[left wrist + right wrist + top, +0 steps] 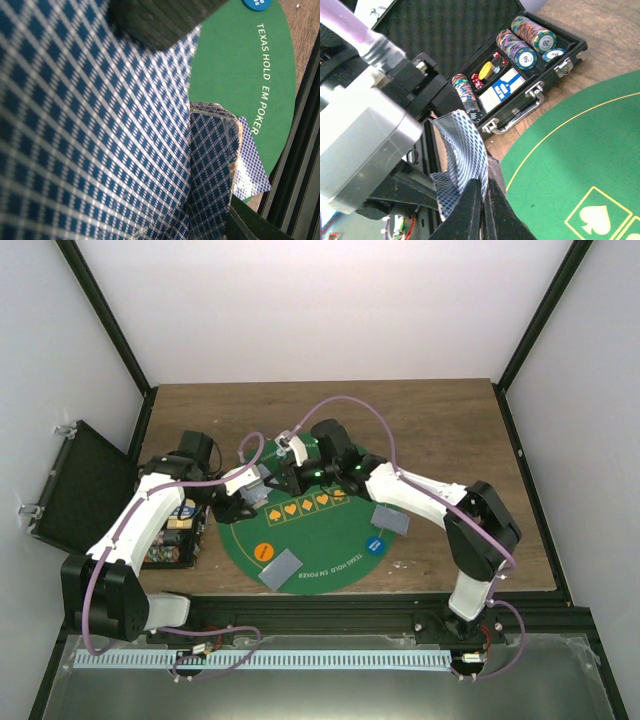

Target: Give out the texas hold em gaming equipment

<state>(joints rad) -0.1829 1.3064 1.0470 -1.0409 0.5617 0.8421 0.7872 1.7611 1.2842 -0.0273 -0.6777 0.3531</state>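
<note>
- Green mat [330, 540]: round, printed "TEXAS HOLD'EM POKER", with a row of yellow suit marks. It lies on the wooden tabletop [440, 420] and serves as the landmark for every entry below.
- Left end effector [238, 504]: over the mat's left rim. The wrist view shows a dark finger [160, 20] at the top and another at the lower right corner, but a card fills most of that view, so I cannot tell whether the fingers are apart or together.
- Right end effector [484, 189]: above the mat's far-left part, just beside the left one. Its fingers are pressed nearly together on the lower edge of the held card.
- Held card [465, 147]: blue diamond-lattice back, bowed into a curve. It sits above the mat's left part, between the two end effectors.
- Card pile A [283, 568]: face down on the mat's near edge, overhanging it slightly.
- Card pile B [390, 518]: face down at the mat's right edge.
- Orange disc [264, 551]: on the mat, just beside pile A.
- Blue disc [376, 545]: on the mat, near pile B.
- Black case [560, 62]: open, left of the mat, holding stacked chips [525, 42], red dice and a boxed deck.
</note>
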